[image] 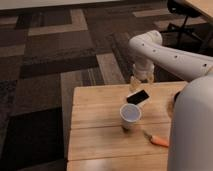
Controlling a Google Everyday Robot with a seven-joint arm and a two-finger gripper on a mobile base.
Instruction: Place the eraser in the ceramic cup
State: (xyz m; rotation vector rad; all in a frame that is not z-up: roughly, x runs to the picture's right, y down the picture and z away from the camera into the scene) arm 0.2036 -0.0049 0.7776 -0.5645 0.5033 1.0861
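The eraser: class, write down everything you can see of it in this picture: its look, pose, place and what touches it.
The eraser is a thin, flat, black rectangular slab with a smooth, slightly shiny face. It lies at a slant on the wooden table, just behind the rim of the white ceramic cup, not inside it. The pincer hangs well above its far edge. They do not touch; whether the slab leans on the cup cannot be told.
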